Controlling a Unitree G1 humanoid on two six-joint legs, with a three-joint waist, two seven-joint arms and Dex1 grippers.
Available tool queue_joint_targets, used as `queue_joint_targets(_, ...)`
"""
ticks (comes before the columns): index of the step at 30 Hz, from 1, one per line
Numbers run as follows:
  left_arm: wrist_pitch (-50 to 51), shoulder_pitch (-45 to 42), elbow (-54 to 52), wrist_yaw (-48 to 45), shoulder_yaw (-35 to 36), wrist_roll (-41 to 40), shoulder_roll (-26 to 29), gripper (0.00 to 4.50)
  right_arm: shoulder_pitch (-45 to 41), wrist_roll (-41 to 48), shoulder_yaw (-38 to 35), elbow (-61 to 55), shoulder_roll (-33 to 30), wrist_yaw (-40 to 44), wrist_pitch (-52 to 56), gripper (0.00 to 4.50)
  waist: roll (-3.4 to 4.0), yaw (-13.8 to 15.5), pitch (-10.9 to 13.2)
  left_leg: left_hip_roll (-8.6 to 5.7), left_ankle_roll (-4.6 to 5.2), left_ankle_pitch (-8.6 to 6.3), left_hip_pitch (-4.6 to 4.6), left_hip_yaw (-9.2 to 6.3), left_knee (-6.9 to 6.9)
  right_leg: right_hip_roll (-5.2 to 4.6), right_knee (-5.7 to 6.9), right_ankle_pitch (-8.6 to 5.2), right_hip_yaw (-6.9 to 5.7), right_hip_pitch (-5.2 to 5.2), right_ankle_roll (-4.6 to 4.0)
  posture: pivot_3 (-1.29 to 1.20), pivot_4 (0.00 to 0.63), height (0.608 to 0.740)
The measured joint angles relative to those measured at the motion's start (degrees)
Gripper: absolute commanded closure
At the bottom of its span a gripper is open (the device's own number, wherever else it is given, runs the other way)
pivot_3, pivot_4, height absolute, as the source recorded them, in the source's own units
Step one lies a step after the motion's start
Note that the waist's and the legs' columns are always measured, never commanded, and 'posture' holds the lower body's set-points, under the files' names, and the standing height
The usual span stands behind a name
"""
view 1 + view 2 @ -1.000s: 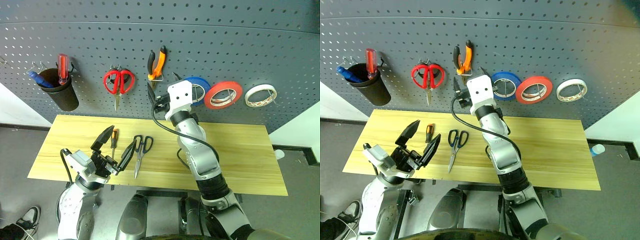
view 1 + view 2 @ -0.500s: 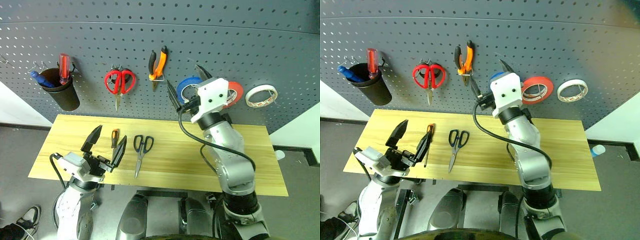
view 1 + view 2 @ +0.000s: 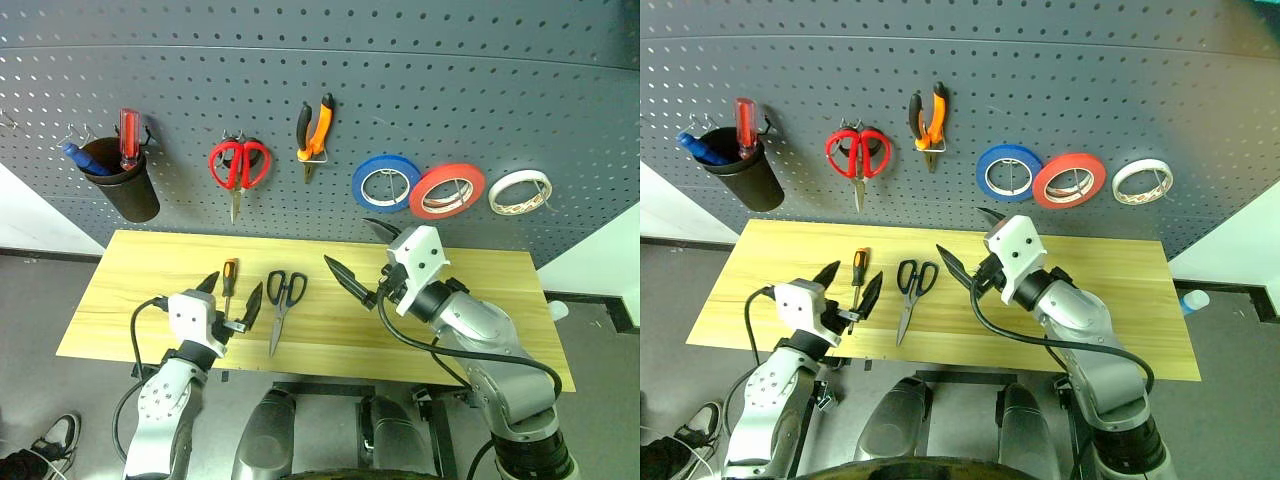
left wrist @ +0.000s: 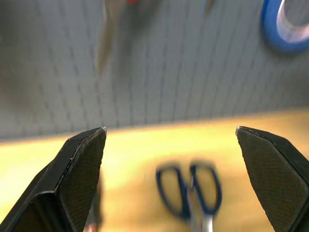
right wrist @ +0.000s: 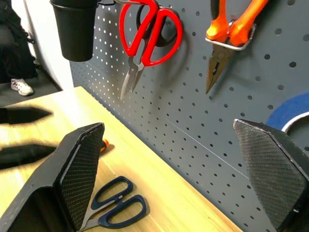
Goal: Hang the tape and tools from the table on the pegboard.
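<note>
Red tape (image 3: 447, 190) hangs on the pegboard (image 3: 400, 90), between a blue roll (image 3: 386, 182) on its left and a whitish roll (image 3: 521, 191) on its right, and we see it overlap the blue roll's edge. Further left on the board hang the orange and black pliers (image 3: 314, 130), a pair of red-handled scissors (image 3: 238, 168), and a black cup (image 3: 124, 185) holding a red-handled screwdriver (image 3: 126, 136).

On the table (image 3: 500, 310) we still find two tools. The dark-handled scissors (image 3: 282, 303) lie flat with their blades pointing toward the near edge. Just to their left lies the slim screwdriver (image 3: 228, 281), orange handle toward the board.

Our left gripper (image 3: 231, 297) hovers well above the near left part of the table, its fingers spread wide on either side of the screwdriver and holding nothing. Our right gripper (image 3: 365, 262) hovers above the middle of the table, to the right of the scissors, its fingers also spread wide and empty, pointing left.
</note>
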Motion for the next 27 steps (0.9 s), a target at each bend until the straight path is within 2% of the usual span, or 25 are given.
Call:
queue_joint_targets(6,11.69,-2.34,-0.81,2.45,-3.01,1.78,0.24,0.0,-0.27,-0.52,0.48,1.56,0.0,-0.65,-0.64,0.02,0.0,0.09,-0.01,0.0,0.01,-0.01,0.65,0.0,-0.05,-0.01,-0.1,-0.11,0.0,0.65,-0.1,0.34,0.127,0.681)
queue_joint_targets(14,27.47,-8.3,-0.2,6.09,-3.59,1.09,-2.94,0.0,0.05,-0.37,1.56,1.8,-0.24,-0.56,-1.02,0.02,-0.01,-0.03,-0.05,0.0,0.0,0.0,0.65,-0.01,-0.03,-0.01,-0.1,-0.08,0.0,0.67,-0.08,0.33,0.127,0.681)
queue_joint_targets(27,39.46,-14.21,4.72,8.85,-5.63,2.58,-3.81,0.0,1.1,-0.28,2.03,1.15,-0.66,-0.62,-0.33,0.02,-0.02,-0.01,-0.09,-0.01,0.0,0.0,0.66,-0.01,-0.03,-0.01,-0.1,-0.02,0.0,0.67,0.02,0.32,0.133,0.681)
